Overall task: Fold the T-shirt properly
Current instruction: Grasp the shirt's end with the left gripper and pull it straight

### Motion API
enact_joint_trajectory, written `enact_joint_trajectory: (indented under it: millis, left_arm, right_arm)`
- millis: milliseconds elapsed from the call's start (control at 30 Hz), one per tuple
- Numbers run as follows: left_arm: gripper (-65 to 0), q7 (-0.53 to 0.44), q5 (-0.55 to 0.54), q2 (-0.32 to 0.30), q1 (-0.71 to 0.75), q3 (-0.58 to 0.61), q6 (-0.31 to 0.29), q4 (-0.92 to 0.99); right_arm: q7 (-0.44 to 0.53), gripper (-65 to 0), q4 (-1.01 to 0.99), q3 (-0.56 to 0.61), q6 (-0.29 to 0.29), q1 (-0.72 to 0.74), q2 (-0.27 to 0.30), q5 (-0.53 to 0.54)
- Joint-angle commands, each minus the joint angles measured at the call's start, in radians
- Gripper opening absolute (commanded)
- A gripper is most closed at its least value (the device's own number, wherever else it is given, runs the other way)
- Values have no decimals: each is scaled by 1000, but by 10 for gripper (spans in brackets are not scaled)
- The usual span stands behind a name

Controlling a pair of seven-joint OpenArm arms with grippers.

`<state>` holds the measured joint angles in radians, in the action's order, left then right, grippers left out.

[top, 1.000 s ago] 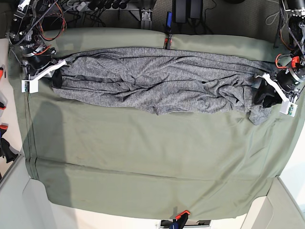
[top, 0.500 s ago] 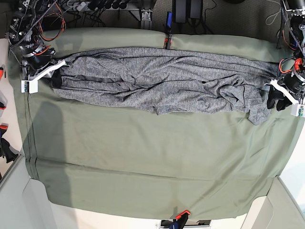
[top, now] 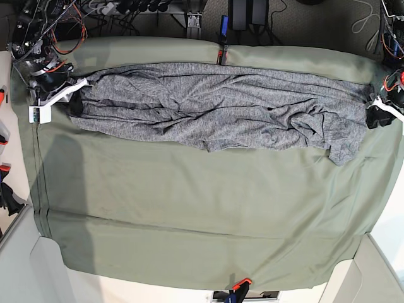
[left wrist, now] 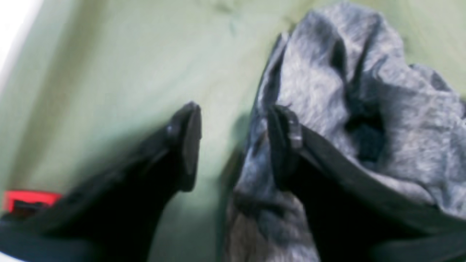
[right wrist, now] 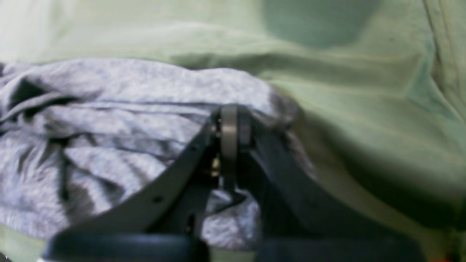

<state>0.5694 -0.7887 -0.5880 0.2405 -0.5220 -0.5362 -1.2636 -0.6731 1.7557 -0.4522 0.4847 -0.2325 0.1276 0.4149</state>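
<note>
The heather-grey T-shirt (top: 214, 107) lies bunched in a long wrinkled band across the far half of the olive table cloth (top: 202, 208). My left gripper (top: 377, 117) sits at the shirt's right end, open. In the left wrist view its fingers (left wrist: 189, 142) stand well apart. Mostly green cloth shows between them, and the T-shirt (left wrist: 364, 91) lies heaped under and beyond the right finger. My right gripper (top: 74, 102) is at the shirt's left end. In the right wrist view this gripper (right wrist: 229, 134) is shut, with the T-shirt (right wrist: 109, 109) gathered around its tips.
Cables and arm bases crowd the far edge and both far corners. A blue clamp (top: 223, 25) sits at the back middle and a red clamp (top: 240, 284) at the front edge. The table cloth hangs over the table's sides.
My left gripper has opened wider and drawn back to the right. The shirt's right end still lies on the cloth. The right gripper has not moved.
</note>
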Motion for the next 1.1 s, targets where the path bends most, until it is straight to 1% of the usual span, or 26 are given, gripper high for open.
enact_joint_trajectory:
  millis: [0, 33, 100, 200, 267, 333, 433, 600, 767, 867, 1067]
  left_arm:
    - [-293, -7, -50, -40, -26, -10, -39, 20]
    - [-293, 3, -74, -53, -38, -10, -65, 53]
    - [-293, 8, -121, -81, -60, -10, -81, 113]
    - [-293, 11, -218, -127, -63, -10, -132, 172]
    - [-293, 41, -266, -144, -63, -10, -162, 193]
    - [-293, 71, -302, -149, -63, -10, -162, 208]
    - [-293, 91, -344, -148, -63, -9, -162, 240]
    - [-293, 145, -358, -146, -63, -2, -162, 283]
    - [-293, 219, -494, -140, -63, -1, -162, 290]
    - [-293, 274, -547, -121, -63, -1, -162, 290]
    - [-293, 281, -561, -84, -63, 0, -162, 290]
  right_arm:
    - [25, -650, 16, -4, 11, 7, 11, 13]
    - [24, -650, 16, -4, 13, 7, 11, 13]
    - [21, -650, 16, -4, 13, 7, 11, 13]
    - [20, -650, 16, -4, 13, 7, 11, 13]
    - [21, -650, 16, -4, 13, 7, 11, 14]
    - [21, -650, 16, -4, 13, 7, 11, 16]
    - [21, -650, 16, -4, 13, 7, 11, 30]
    - [18, -650, 16, -4, 13, 7, 10, 42]
    - [13, -650, 16, -4, 13, 7, 10, 42]
    - [9, -650, 16, -4, 13, 7, 10, 50]
    - [-13, -650, 16, -4, 13, 7, 10, 72]
